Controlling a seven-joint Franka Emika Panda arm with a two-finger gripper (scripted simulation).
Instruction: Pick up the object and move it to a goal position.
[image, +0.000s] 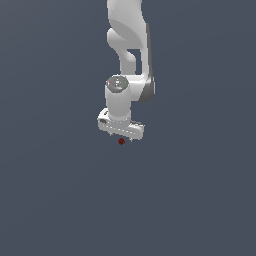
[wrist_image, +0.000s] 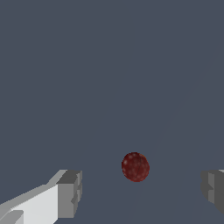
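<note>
Lying on the flat dark grey floor, the small dark red ball sits below the two open fingers of the white gripper, touching neither one. The fingers are spread wide, with clear gaps on both sides of the ball. In the exterior view the ball shows just under the gripper, with the arm rising above it. Judging from this, the approach isn't done yet, and the grasp, the lift and the carry to the goal are all left; no goal marker shows in either view
</note>
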